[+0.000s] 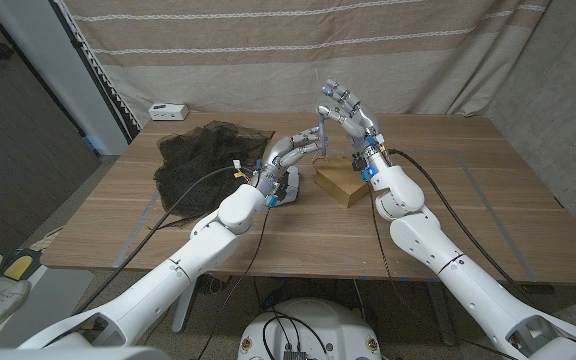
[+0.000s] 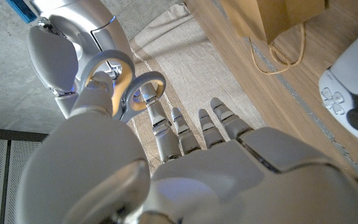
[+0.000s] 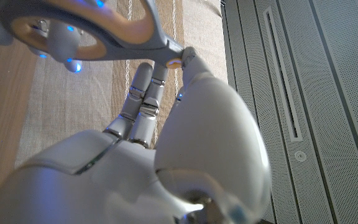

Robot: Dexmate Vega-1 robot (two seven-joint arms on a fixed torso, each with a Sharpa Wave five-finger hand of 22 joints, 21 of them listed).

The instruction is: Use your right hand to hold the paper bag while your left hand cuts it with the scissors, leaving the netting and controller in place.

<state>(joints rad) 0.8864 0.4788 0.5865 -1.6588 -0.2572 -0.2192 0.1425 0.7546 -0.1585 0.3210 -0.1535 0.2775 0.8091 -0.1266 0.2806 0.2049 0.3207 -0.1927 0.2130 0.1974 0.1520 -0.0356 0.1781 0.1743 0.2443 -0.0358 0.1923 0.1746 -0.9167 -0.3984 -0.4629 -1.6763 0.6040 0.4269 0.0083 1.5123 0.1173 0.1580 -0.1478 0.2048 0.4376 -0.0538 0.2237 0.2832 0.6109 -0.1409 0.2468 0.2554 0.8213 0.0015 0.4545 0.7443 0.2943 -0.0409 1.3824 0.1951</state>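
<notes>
A brown paper bag [image 1: 340, 182] [image 2: 278, 15] lies on the wooden table [image 1: 468, 190], its cord handles toward my left hand. Both hands meet above it on the grey scissors [image 1: 320, 135] [image 2: 110, 55] [image 3: 123, 45]. My left hand [image 1: 290, 152] [image 2: 216, 162] has its thumb in a handle loop. My right hand [image 1: 346, 108] [image 3: 154, 143] is raised with its thumb tip against the scissors near the pivot and its other fingers spread upward. The black netting [image 1: 203, 155] lies at the back left. The white controller [image 1: 286, 188] [image 2: 353, 74] sits under my left forearm, beside the bag.
A small white device [image 1: 168, 110] sits on the table's far left corner. A striped curtain [image 1: 298, 50] hangs behind the table. Cables [image 1: 468, 230] trail along my right arm. Bare wood stretches to the right of the bag.
</notes>
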